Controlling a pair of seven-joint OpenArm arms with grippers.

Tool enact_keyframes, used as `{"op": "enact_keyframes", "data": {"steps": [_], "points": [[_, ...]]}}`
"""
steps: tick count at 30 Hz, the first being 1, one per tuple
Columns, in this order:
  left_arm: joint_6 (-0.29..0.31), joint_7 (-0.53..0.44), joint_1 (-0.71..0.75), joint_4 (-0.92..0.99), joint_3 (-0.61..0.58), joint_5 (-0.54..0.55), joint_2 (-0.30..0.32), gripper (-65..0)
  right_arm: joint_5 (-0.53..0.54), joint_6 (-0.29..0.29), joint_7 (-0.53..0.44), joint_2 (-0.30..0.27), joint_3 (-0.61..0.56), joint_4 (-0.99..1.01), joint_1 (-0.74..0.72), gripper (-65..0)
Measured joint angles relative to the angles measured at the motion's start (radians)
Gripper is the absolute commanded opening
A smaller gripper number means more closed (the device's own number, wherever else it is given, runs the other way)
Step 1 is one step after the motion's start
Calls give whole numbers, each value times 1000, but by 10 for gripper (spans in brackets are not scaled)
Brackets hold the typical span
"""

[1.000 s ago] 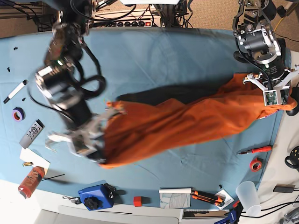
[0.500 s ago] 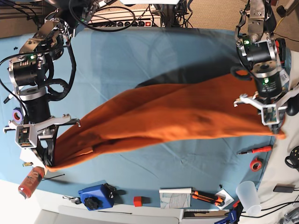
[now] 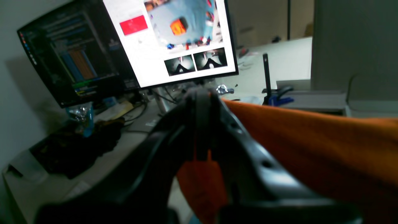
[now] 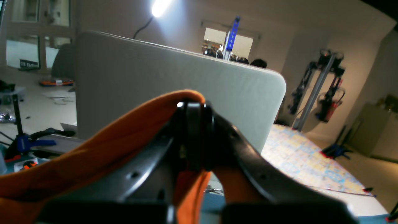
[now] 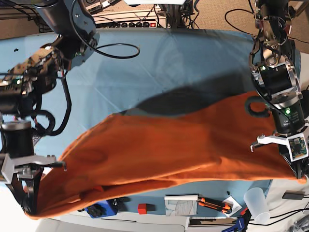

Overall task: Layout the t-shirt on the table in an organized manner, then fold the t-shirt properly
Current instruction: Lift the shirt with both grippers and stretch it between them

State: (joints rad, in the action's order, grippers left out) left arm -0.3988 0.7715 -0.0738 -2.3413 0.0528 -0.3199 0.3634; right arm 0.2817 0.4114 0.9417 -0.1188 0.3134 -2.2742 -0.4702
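In the left wrist view, the left gripper (image 3: 202, 124) is pinched on the t-shirt (image 3: 311, 146). In the right wrist view, the right gripper (image 4: 192, 130) is likewise clamped on cloth. From the base view, the shirt (image 5: 164, 150) is held stretched above the table (image 5: 145, 67), probably for spreading flat.

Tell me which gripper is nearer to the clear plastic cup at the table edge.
The left. The left gripper holds the t-shirt just above and to the right of the plastic cup. The right gripper grips the shirt's other end, across the table.
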Motion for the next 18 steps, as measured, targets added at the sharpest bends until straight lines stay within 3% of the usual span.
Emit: {"op": "enact_keyframes", "data": {"steps": [15,18], "points": [[14,9,-27,0,0,-1,0,-650,16,-1,-10,0,1,27,-95,-650],[38,4,-27,0,0,11,0,-650,16,0,51,0,1,26,-95,-650]]}}
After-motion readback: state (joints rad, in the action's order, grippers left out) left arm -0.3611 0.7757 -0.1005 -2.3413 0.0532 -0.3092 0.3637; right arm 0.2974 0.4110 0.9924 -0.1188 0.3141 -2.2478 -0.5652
